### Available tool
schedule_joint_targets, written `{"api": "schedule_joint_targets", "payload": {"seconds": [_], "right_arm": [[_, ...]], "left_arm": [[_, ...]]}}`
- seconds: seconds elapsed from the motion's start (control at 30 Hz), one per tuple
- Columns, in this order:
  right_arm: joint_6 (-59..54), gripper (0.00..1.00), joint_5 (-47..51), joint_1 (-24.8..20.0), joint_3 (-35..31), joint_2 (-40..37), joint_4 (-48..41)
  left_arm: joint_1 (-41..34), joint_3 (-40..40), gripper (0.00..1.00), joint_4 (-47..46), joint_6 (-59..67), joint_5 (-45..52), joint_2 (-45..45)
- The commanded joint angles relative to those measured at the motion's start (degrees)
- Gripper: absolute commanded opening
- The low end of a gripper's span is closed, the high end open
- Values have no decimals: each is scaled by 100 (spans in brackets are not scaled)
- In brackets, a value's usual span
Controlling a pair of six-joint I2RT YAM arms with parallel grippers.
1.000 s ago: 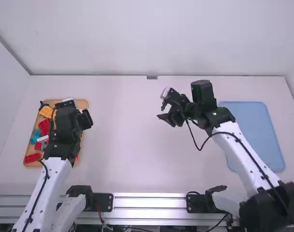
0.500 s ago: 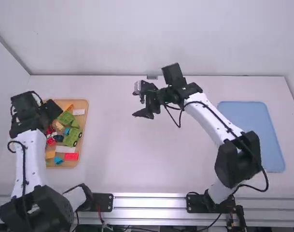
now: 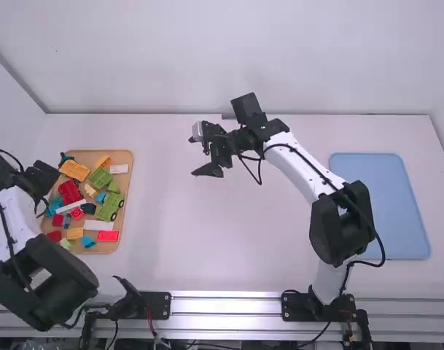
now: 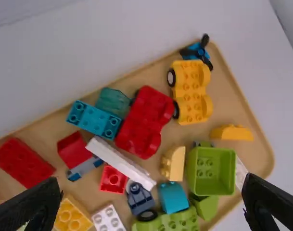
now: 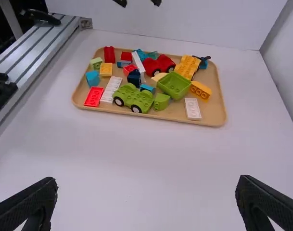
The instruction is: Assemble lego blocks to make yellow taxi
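Black-fingered left hand [image 4: 152, 179] is spread, nothing pinched. It has been swung outward, so the tray [image 4: 228, 103] is less covered; the yellow wheeled base [image 4: 189, 91], likely the taxi's chassis, lies inside it, unpicked. Right hand [image 5: 148, 179], also spread and empty, has been brought nearer the tray above the worktop [image 3: 185, 248]. A pick seems due.

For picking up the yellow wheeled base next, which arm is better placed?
Left, I'd say. The left gripper is open beside the tray, its wrist camera facing the yellow wheeled base. The right gripper is open too, but hangs over mid-table, apparently farther from that base.
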Motion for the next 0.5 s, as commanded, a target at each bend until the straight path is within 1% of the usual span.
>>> {"api": "schedule_joint_targets", "payload": {"seconds": [0.0, 0.03, 0.1, 0.23, 0.27, 0.33, 0.37, 0.47], "right_arm": [[-55, 98, -9, -4, 175, 46, 15], [-55, 99, -11, -4, 175, 46, 15], [-57, 98, -9, -4, 175, 46, 15], [-59, 99, -11, -7, 175, 46, 15], [-57, 98, -13, -20, 175, 46, 17], [-57, 99, -7, -20, 175, 46, 17], [-59, 98, 35, -20, 175, 46, 15], [-52, 98, 157, -17, 175, 46, 7]], "left_arm": [[-273, 581, 99, -149, 83, 190, 350], [-293, 621, 99, -173, 83, 177, 376], [-538, 1143, 99, -516, 87, -22, 743], [-975, 2306, 99, -1226, 85, -378, 1582], [-1128, 2747, 99, -1486, 74, -479, 1902], [-1235, 3123, 99, -1714, 63, -542, 2181], [-1331, 3576, 99, -1987, 66, -577, 2522], [-1405, 4301, 99, -2457, 74, -573, 3112]]}}
